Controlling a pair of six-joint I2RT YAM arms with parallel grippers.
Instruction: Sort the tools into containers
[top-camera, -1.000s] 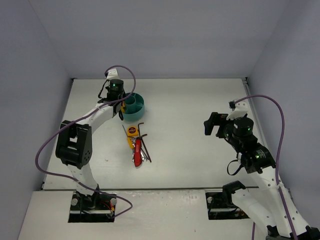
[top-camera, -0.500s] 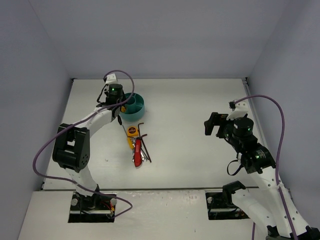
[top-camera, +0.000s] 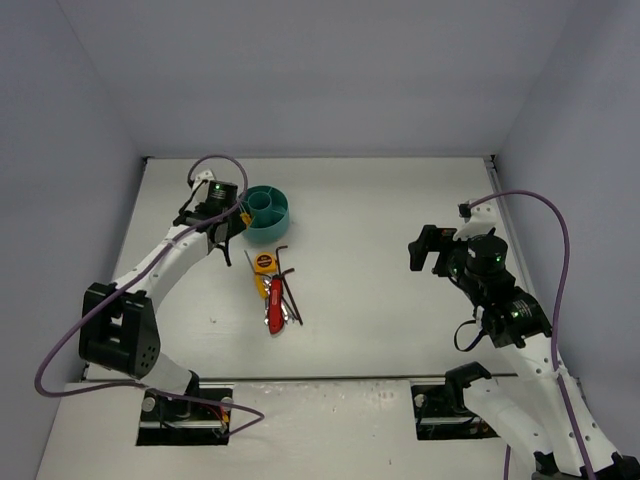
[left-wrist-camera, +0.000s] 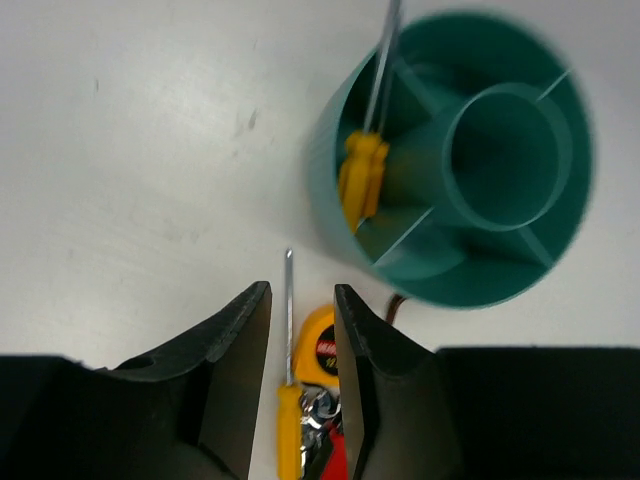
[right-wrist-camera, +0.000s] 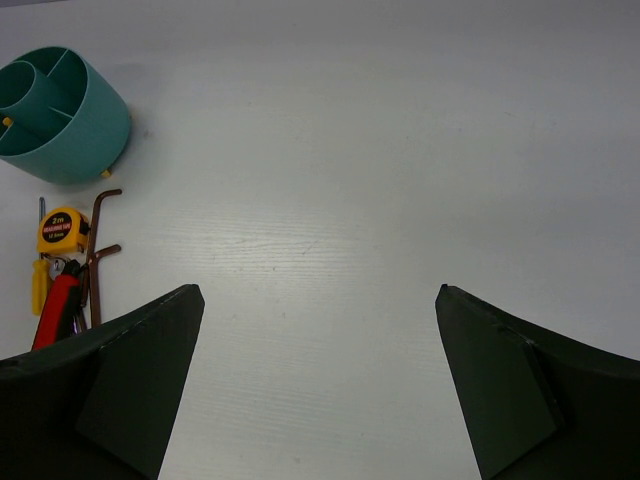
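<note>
The teal container (top-camera: 270, 232) stands at the back left of the table, with two yellow-handled screwdrivers (left-wrist-camera: 361, 176) upright in an outer compartment (left-wrist-camera: 352, 120). My left gripper (left-wrist-camera: 300, 292) hovers just left of the container, open by a narrow gap and holding nothing. Below it lies the pile of tools: a yellow-handled screwdriver (left-wrist-camera: 288, 418), a yellow tape measure (top-camera: 264, 262), a red-handled tool (top-camera: 274, 308) and black hex keys (top-camera: 288, 265). My right gripper (right-wrist-camera: 320, 290) hangs wide open and empty over bare table at the right, far from the tools.
The pale grey tabletop (top-camera: 380, 290) is walled on three sides. The right arm's purple cable (top-camera: 545, 215) loops above its wrist, and the left arm's cable (top-camera: 215, 162) arcs near the back wall.
My left gripper has opened, leaving a yellow-handled screwdriver in the container, and has drawn back toward the front of the table. The right arm has not moved.
</note>
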